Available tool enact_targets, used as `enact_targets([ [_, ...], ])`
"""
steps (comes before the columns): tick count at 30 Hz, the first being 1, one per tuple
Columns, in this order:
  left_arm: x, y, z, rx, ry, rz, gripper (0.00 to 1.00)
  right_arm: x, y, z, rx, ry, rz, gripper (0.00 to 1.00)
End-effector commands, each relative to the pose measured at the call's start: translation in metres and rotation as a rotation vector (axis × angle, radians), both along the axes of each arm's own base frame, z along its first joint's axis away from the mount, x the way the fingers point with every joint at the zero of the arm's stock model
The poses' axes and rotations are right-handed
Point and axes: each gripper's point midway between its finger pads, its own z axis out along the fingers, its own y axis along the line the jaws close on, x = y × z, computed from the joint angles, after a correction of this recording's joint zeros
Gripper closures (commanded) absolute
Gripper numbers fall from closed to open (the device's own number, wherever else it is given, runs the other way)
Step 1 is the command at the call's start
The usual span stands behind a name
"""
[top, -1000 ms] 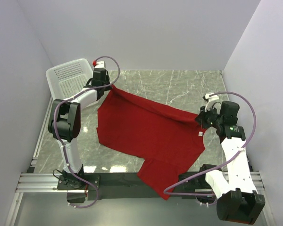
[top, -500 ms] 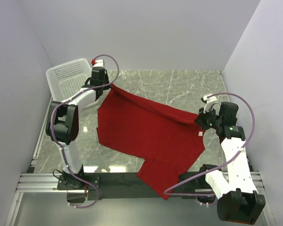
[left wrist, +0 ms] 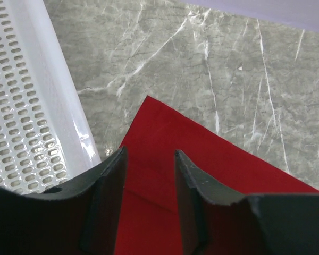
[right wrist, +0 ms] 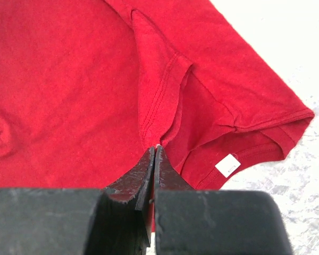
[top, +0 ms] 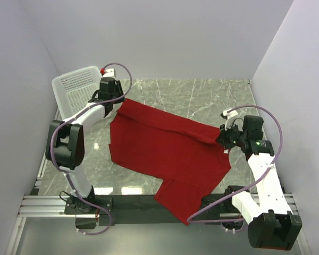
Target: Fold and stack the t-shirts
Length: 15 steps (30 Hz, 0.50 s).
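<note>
A red t-shirt (top: 165, 149) lies spread across the marble table, and its lower part hangs over the near edge. My left gripper (top: 119, 99) is open just above the shirt's far left corner; in the left wrist view the jaws (left wrist: 149, 155) stand apart with the red fabric (left wrist: 212, 159) lying flat below them. My right gripper (top: 223, 137) is shut on a pinched ridge of the shirt at its right edge, seen in the right wrist view (right wrist: 155, 150). The small white neck label (right wrist: 227, 165) lies just right of that grip.
A white plastic mesh basket (top: 77, 87) stands tilted at the far left corner, close beside my left gripper, and shows in the left wrist view (left wrist: 26, 106). Grey walls close in on the left, back and right. A black rail (top: 127, 204) runs along the near edge.
My left gripper has let go of the shirt's far left corner and risen a little; the corner now lies flat. My right gripper has shifted slightly left with the fabric.
</note>
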Motion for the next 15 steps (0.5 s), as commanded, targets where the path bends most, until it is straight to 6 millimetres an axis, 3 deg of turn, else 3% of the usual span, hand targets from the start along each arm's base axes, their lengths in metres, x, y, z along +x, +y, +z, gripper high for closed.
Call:
enact_targets([
  [1,-0.001,-0.001,0.040,-0.033,-0.099,-0.014,0.54,0.000,0.002,0.003,-0.019,-0.005,0.029,1.00],
  [6,-0.006,-0.005,0.062,-0.055,-0.139,-0.040,0.51,-0.008,0.005,-0.004,-0.053,0.016,0.088,1.00],
  [12,-0.018,-0.005,0.111,-0.079,-0.227,-0.056,0.45,-0.021,0.012,-0.019,-0.082,0.080,0.179,1.00],
  [15,-0.027,0.001,0.134,-0.084,-0.269,-0.033,0.36,-0.027,0.015,-0.025,-0.094,0.102,0.213,1.00],
])
